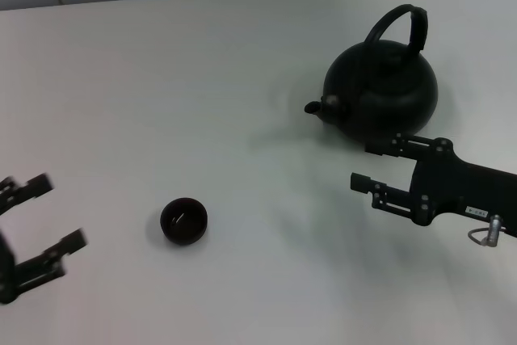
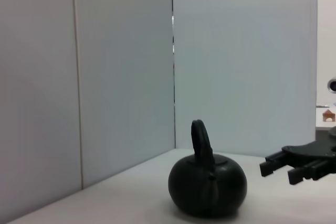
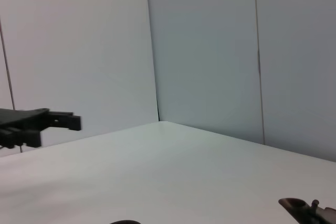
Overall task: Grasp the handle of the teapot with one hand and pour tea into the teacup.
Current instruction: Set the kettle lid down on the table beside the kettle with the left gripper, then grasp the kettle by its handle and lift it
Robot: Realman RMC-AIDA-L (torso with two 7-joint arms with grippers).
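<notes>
White table (image 1: pixel 202 54), teapot (image 1: pixel 384 94); teacup (image 1: pixel 184 220) clear only overhead

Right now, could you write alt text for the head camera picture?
A squat matte-black teapot stands untouched on a white table, an open right gripper beside it. A tiny black teacup sits apart, near the open left gripper.

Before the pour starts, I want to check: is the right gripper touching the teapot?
No. In the head view the right gripper overlaps the teapot body's near edge; the left wrist view shows it just beside the body, with a small gap.
</notes>
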